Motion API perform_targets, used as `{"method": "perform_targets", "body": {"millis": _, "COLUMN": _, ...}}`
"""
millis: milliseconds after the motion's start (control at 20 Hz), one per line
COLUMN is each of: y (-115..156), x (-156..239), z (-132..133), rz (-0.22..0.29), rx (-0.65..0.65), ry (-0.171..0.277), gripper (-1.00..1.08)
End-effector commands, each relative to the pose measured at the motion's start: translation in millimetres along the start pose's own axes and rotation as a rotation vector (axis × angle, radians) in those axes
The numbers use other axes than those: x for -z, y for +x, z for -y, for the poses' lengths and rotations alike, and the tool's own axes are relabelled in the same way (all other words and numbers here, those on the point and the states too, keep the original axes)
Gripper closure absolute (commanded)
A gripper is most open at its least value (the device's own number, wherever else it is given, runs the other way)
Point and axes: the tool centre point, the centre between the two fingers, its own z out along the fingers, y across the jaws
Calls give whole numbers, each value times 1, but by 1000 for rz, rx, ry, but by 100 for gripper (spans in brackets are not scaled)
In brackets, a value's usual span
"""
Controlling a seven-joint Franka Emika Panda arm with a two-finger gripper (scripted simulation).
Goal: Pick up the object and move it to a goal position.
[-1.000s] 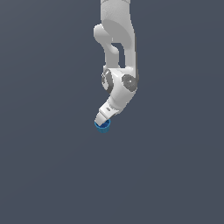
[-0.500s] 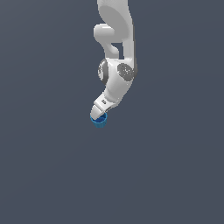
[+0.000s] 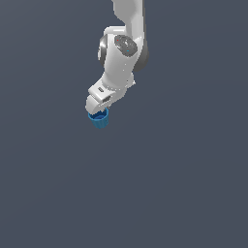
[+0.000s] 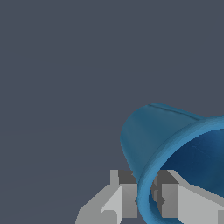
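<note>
So the little blue cup hangs right at the tip of the white gripper, just under it in the exterior view, with nothing but plain gray all around. Up close in the wrist view, the cup looks tipped over, its open mouth turned toward the camera, and its rim sits between the gray fingers. One finger looks to be outside the wall and one inside, so the gripper seems pinched shut on the rim. I think the cup is already picked up and being carried. No goal spot shows, so I cannot tell which way it must go.
</note>
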Motion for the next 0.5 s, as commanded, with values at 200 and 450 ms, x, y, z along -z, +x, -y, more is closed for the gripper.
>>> {"method": "perform_targets", "body": {"millis": 200, "y": -57, "x": 58, "z": -20, "rz": -3, "rx": 0, "ry": 0, "gripper": 108}}
{"method": "perform_targets", "body": {"millis": 450, "y": -100, "x": 102, "z": -36, "rz": -4, "rx": 0, "ry": 0, "gripper": 108}}
